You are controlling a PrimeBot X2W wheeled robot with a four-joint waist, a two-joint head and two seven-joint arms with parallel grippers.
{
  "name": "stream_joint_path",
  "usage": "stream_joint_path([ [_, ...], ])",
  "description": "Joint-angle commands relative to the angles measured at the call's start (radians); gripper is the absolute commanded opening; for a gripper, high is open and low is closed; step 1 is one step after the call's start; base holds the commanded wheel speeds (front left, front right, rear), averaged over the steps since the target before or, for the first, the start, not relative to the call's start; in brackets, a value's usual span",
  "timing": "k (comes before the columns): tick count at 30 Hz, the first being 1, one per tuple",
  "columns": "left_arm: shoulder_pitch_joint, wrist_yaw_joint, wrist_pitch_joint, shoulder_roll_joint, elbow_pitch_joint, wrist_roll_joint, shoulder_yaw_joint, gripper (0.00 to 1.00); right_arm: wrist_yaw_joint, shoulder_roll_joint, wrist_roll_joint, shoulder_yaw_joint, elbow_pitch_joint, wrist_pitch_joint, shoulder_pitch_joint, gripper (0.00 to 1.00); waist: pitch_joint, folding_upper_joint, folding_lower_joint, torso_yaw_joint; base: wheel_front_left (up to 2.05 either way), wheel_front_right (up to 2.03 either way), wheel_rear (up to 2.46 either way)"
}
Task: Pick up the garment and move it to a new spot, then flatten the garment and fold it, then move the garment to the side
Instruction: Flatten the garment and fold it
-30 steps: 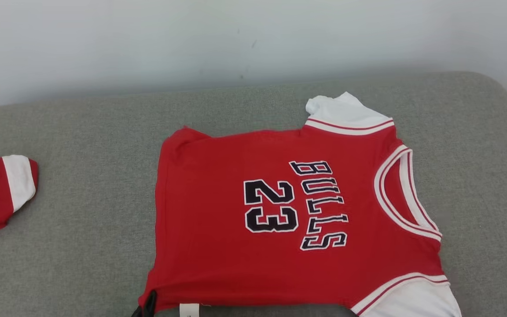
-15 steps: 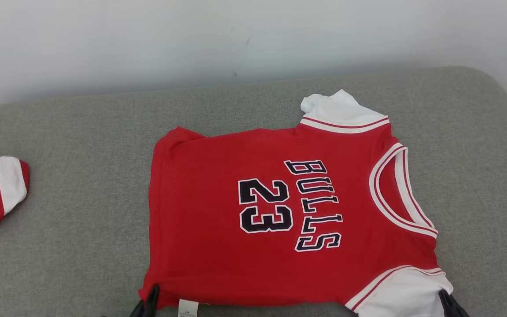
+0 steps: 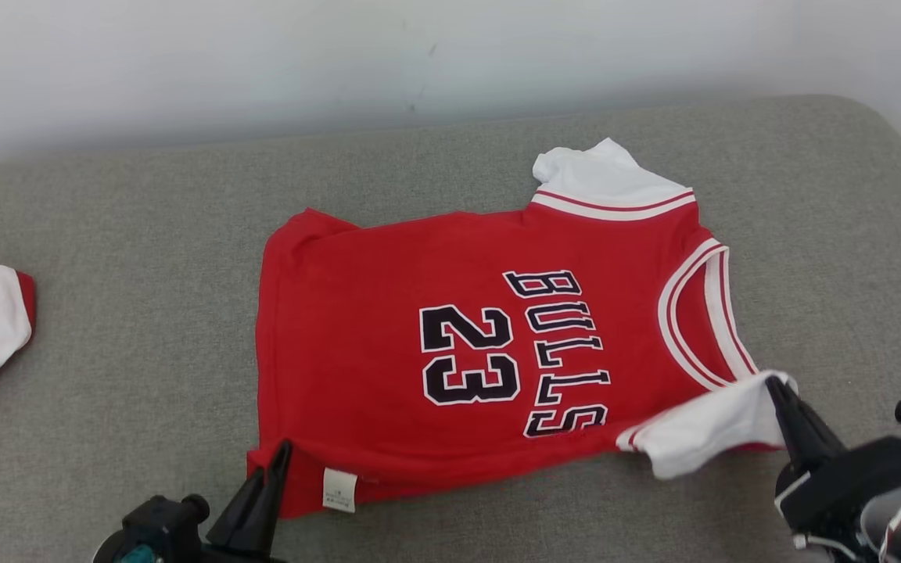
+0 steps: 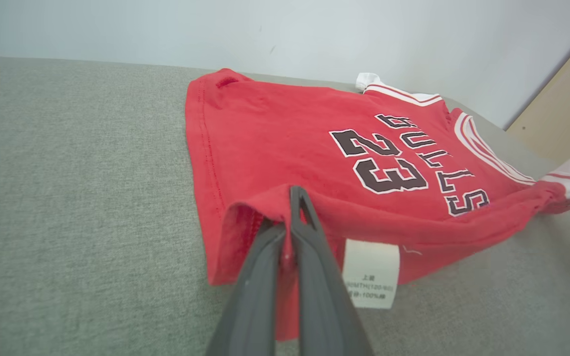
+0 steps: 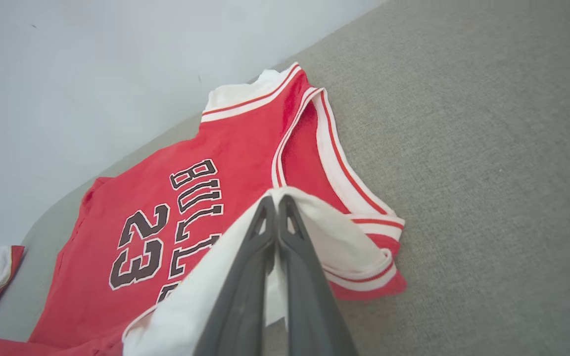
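Woven grey cushion (image 3: pixel 106 391): left gripper (image 3: pixel 282 452) pinches red jersey (image 3: pixel 388 313) hem (image 4: pixel 260 205), right gripper (image 3: pixel 775 387) its sleeve (image 3: pixel 701 430).

Red child's jersey shirt (image 3: pixel 372 313), black "BULLS 23" print, white sleeves.
Spread print-up at centre of grey upholstered surface (image 3: pixel 145 234), neck to the right, hem to the left; near hem corner and near sleeve raised, near edge curled under.

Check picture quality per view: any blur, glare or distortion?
Head view: soft even light, no glare, jersey lettering crisp. Left wrist view: wide-angle stretch, left gripper soft near the lens, label print barely legible. Right wrist view: tilted scene, right gripper slightly soft, wall pale and washed.
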Motion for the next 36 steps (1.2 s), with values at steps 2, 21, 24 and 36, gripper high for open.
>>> stream_joint_path([
  [2, -0.031, -0.006, 0.004, 0.007, 0.012, 0.001, -0.004, 0.00, 0.001, -0.015, -0.010, 0.001, 0.041, -0.008, -0.056, 0.00, 0.009, -0.0001, -0.0001, 0.005, 0.00, 0.00, 0.00],
  [21, -0.340, -0.023, -0.008, 0.019, 0.246, 0.006, -0.110, 0.40, 0.001, -0.060, -0.034, 0.095, 0.452, -0.145, -0.432, 1.00, 0.101, -0.0001, -0.0001, 0.029, 0.00, 0.00, 0.00],
  [24, -0.359, -0.023, -0.020, 0.014, 0.280, 0.007, -0.119, 1.00, 0.001, -0.077, -0.037, 0.129, 0.468, -0.185, -0.433, 1.00, 0.096, -0.0001, -0.0001, 0.023, 0.00, 0.00, 0.00],
  [36, -0.201, 0.006, -0.029, -0.025, 0.190, 0.033, -0.003, 1.00, 0.001, -0.181, -0.020, 0.222, 0.419, -0.317, -0.248, 1.00, 0.048, -0.0001, -0.0001, 0.018, 0.00, 0.00, 0.00],
])
